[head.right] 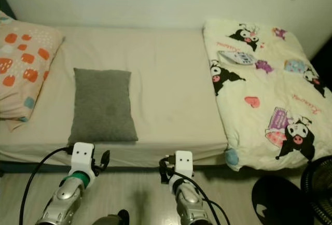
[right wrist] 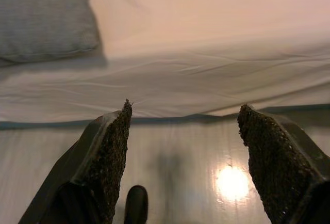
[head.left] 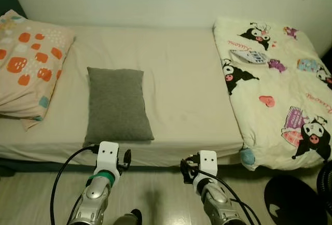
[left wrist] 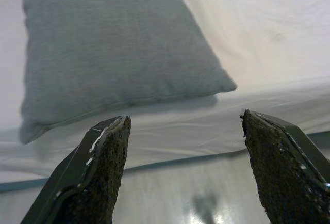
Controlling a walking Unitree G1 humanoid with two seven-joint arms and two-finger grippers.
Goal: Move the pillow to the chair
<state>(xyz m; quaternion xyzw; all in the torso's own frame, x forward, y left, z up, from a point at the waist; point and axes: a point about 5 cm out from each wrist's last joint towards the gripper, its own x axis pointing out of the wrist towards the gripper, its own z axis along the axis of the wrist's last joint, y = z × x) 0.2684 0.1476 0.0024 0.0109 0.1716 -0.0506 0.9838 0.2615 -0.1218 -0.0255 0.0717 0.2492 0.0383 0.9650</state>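
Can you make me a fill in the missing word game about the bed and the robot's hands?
1. The small pillow lying in front of the left gripper is plain ____.
2. The big pillow at the bed's left end has ____ spots.
3. Both the left gripper and the right gripper have their fingers ____.
4. The cartoon blanket covers the ____ end of the bed.

Missing words: grey; orange; open; right
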